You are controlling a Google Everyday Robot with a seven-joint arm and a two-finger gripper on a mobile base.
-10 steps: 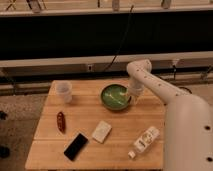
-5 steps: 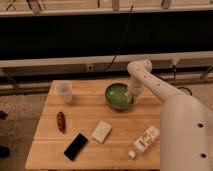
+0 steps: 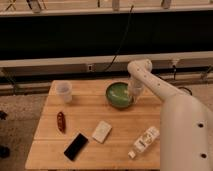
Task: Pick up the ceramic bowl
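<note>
Claw [image 3: 133,93] at ceramic bowl's [image 3: 118,94] right rim

You see the round, shallow, glossy green ceramic bowl [image 3: 119,94] upright on the far part of the wooden table [image 3: 50,145], the gripper [image 3: 134,91] at its right rim.

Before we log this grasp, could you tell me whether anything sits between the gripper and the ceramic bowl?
Nothing visible does. The gripper is already at the right rim of the ceramic bowl. The cup stands well off to the left on the table.
</note>
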